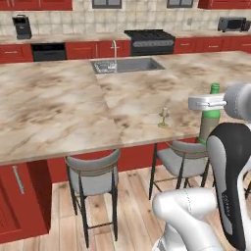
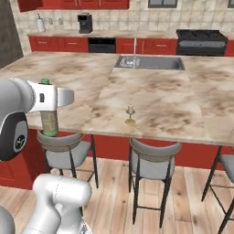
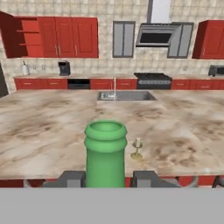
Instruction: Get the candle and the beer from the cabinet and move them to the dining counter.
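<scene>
Gripper: the gripper point(image 3: 106, 178) is pinched on the beer, one dark finger on each side of the bottle low in the hand view; in both base views the hand sits level with the bottle's upper part.
Beer: the beer point(image 1: 211, 113) stands upright in the grip, green neck and mouth above the hand. In the left base view it hangs at the near edge of the dining counter, towards that edge's right end, its lower part dropping below the top's edge line. In the right base view the beer point(image 2: 48, 119) is at the near edge's left part, its base just above a stool seat. From the hand view, the open green mouth of the beer point(image 3: 105, 153) faces the camera.
Candle: the candle point(image 1: 163, 118) stands upright on the dining counter, close to the near edge and apart from the bottle; also seen at point(image 2: 130, 114) and point(image 3: 137, 148).
Dining counter: the dining counter point(image 1: 59, 103) is a wide marbled top, with the sink point(image 1: 128, 64) inset near its far edge.
Stools: a grey stool point(image 1: 93, 171) stands under the near edge, and another stool point(image 1: 182, 162) stands below the candle.
Cabinet: in the hand view the cabinet point(image 3: 65, 37) hangs on the far tiled wall, its left door open, showing the red shelves inside point(image 3: 19, 35).
Back wall: a stove point(image 1: 149, 40) and a coffee machine point(image 1: 22, 26) stand at the wall counter.
</scene>
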{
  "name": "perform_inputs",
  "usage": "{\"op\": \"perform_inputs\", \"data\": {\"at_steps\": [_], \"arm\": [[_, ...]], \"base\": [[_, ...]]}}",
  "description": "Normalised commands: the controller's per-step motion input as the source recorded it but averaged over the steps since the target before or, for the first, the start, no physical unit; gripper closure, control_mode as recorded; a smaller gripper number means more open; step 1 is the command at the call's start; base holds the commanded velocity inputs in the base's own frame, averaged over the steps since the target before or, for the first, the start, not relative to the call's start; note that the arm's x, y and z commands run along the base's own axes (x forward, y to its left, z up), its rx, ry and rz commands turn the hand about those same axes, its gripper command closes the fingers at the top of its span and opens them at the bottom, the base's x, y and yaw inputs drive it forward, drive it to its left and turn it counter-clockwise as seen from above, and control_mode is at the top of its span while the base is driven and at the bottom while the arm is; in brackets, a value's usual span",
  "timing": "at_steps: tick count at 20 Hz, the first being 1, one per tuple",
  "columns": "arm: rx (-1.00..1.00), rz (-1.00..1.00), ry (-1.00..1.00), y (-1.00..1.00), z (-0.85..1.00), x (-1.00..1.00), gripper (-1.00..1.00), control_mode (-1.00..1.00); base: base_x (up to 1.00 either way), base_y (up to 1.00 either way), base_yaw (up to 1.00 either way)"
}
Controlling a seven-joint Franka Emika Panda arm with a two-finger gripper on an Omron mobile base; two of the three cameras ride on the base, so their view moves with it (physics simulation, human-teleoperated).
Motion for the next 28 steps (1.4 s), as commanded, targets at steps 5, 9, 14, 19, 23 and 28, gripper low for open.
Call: {"op": "perform_inputs", "data": {"at_steps": [5,9,14,19,23,28], "arm": [[0.00,0.00,0.00,0.00,0.00,0.00,1.00,1.00],[0.00,0.00,0.00,0.00,0.00,0.00,1.00,1.00],[0.00,0.00,0.00,0.00,0.00,0.00,1.00,1.00],[0.00,0.00,0.00,0.00,0.00,0.00,1.00,1.00],[0.00,0.00,0.00,0.00,0.00,0.00,1.00,1.00],[0.00,0.00,0.00,0.00,0.00,0.00,1.00,1.00]], "base": [[0.02,-1.00,-0.19],[0.39,-1.00,-0.11],[0.57,-0.92,-0.09],[0.84,-0.70,0.07],[0.77,-0.65,0.22],[0.43,-0.29,0.12]]}}
